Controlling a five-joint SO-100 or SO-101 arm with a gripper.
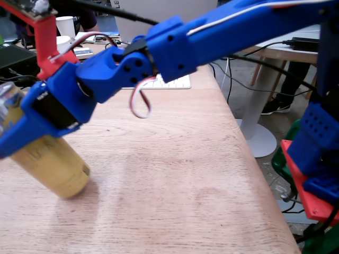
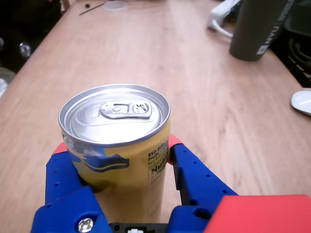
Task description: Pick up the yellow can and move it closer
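So the blue hand (image 2: 116,160) is pinching the yellow can (image 2: 121,165) right now, one blue finger (image 2: 65,177) pressing on the left of it and the other on the right in the wrist view, with little red tips peeking out on both sides of the can body. The hand is gripping it somewhere around the middle, and the silver top with the pull tab is sticking out well past the fingers, facing the wrist camera.

In the fixed view the can (image 1: 50,164) is sitting at the far left, tilting hard, with its top leaning off toward the left edge and its bottom end near the worktop (image 1: 175,180) or just touching it. I honestly can't tell which, there's a shadow right under it. The blue arm (image 1: 212,37) is stretching across from the upper right down to the can, with a red and white cable looping under it.

Further out in the wrist view, a dark grey bottle (image 2: 255,26) is standing at the far end of the wooden worktop, with a white power strip (image 2: 221,14) next to it and a bit of a white computer mouse at the right edge. In the fixed view a white keyboard (image 1: 177,82) is lying behind the arm, and white cups (image 1: 66,26) are sitting in the back left.
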